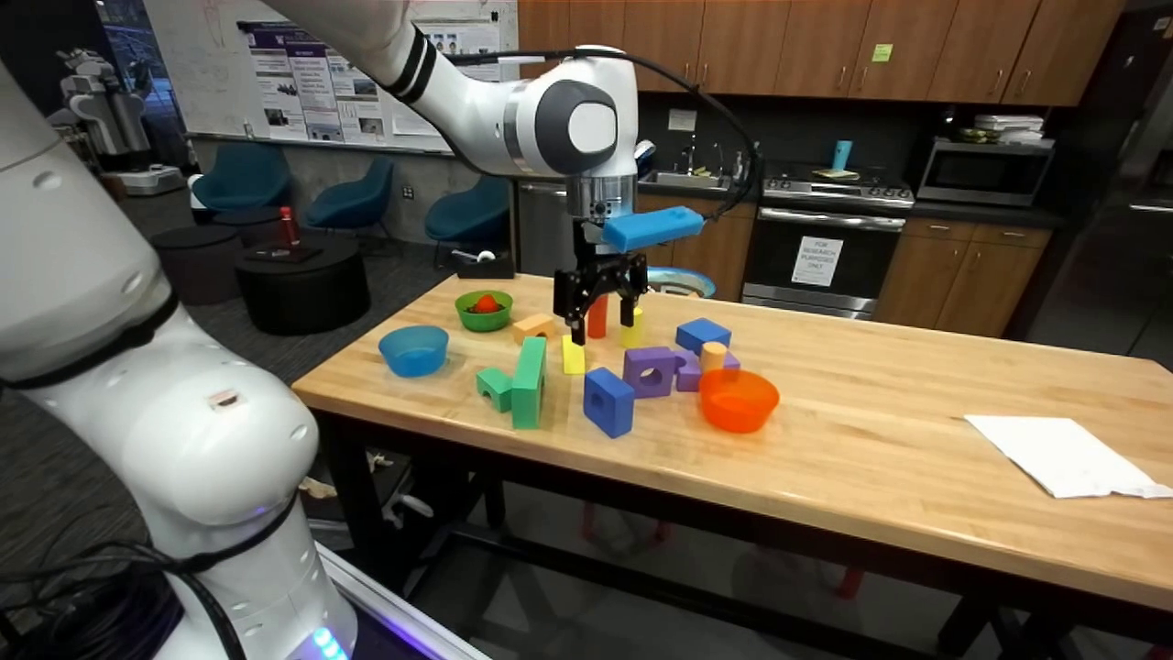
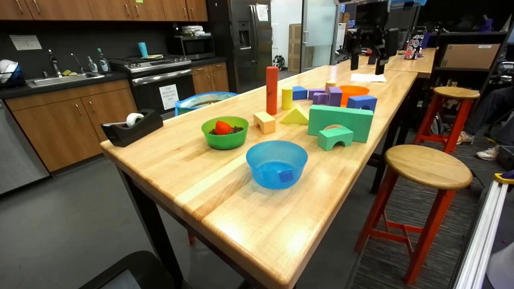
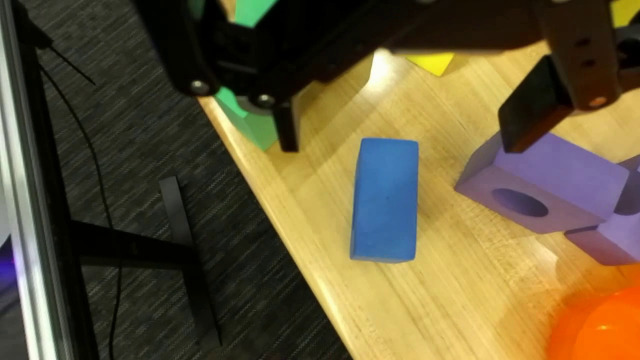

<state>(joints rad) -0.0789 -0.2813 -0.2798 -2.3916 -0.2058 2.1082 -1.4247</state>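
Gripper (image 3: 402, 145) has its fingers spread, hanging above the blue block (image 3: 385, 200); its upper end runs out of the wrist view. Block sits on the table (image 3: 450, 295) near the edge, hole (image 1: 597, 405) out of sight from the wrist but showing in an exterior view. Purple block (image 3: 565, 172) beside it, one fingertip masking part of the top. Next purple piece (image 3: 615, 242) and orange bowl (image 3: 610, 325) both cut off there. Long green block (image 2: 337, 118) and green arch (image 2: 327, 140): mostly behind the gripper in the wrist view; tan half-disc (image 2: 334, 127) between them, can't make out what. Red block (image 1: 597, 319): top hidden behind the gripper in an exterior view. Farther still, green bowl (image 2: 227, 141) with a red lump (image 2: 223, 127) and dark bits (image 2: 237, 129) too small to identify.
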